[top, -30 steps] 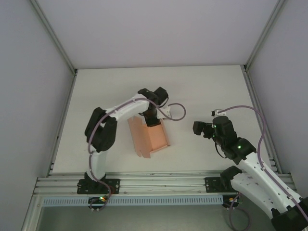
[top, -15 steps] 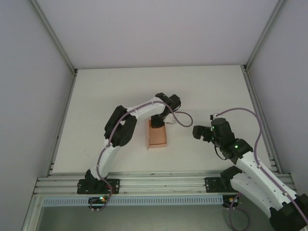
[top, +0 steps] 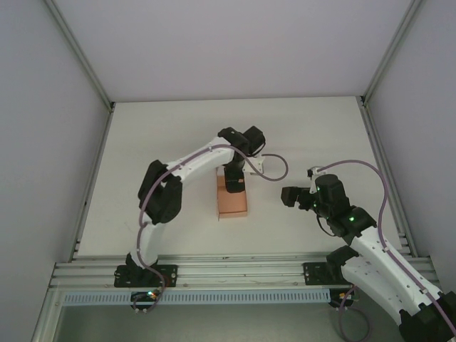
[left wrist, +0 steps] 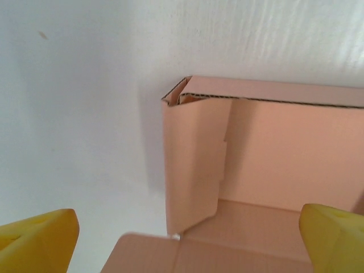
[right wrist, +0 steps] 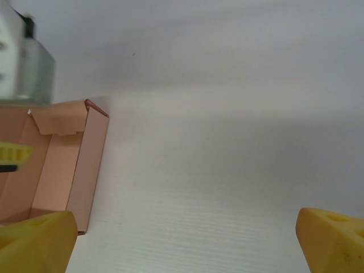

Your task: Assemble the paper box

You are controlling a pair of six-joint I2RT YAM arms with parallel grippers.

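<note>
- Here, the paper box (top: 232,205) lies near the middle of the worktop (top: 157,135), somewhat closer to its near edge than to its far one and well apart from both side edges
- It is a small, shallow tray of salmon-pink card, open on top, with its walls standing
- The left gripper (top: 234,183) hangs over the far end of the box with its jaws spread wide, gripping nothing
- In the left wrist view the yellow fingertips (left wrist: 40,242) sit at the two sides of the frame, with a wall and one corner of the box between them and neither tip touching the card
- At that corner a side flap (left wrist: 193,165) is folded inward against the wall, and the raw corrugated edge shows along the top
- The right gripper (top: 288,196) is to the right of the box, apart from it and pointing towards it, its jaws likewise wide apart and empty
- In the right wrist view the box's nearest wall stands upright at the left, and the worktop stretches ahead
</note>
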